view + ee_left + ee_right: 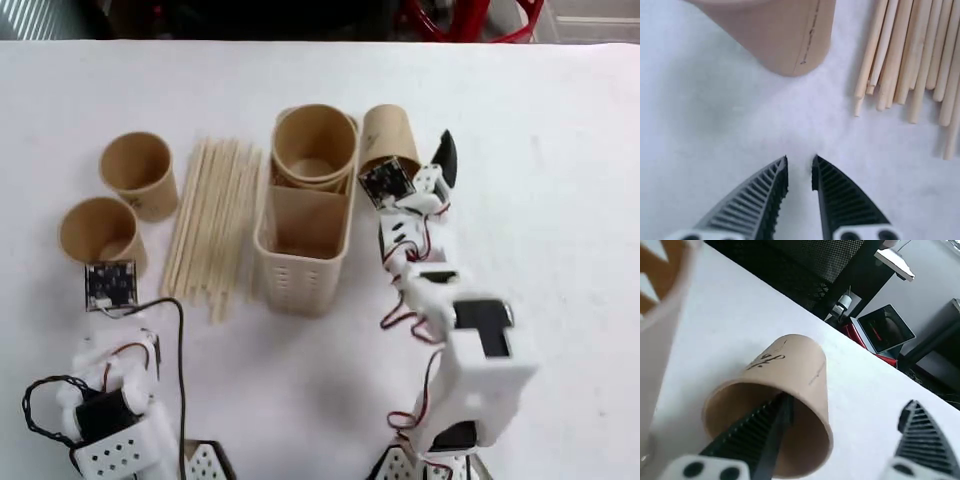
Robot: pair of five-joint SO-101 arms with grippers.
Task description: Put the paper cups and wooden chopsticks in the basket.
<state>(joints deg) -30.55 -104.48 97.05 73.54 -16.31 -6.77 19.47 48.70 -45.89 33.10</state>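
Right claw (850, 405) spread open, one finger inside the mouth of a tipped paper cup (790, 385), the other outside its wall. The cup lies on the counter (560, 150) just beside the basket (300, 270). Risk: an off-centre pinch may crush the thin rim or roll the cup away. Left claw (800, 175) (narrowly parted, empty) hovers near the chopsticks (910, 55).
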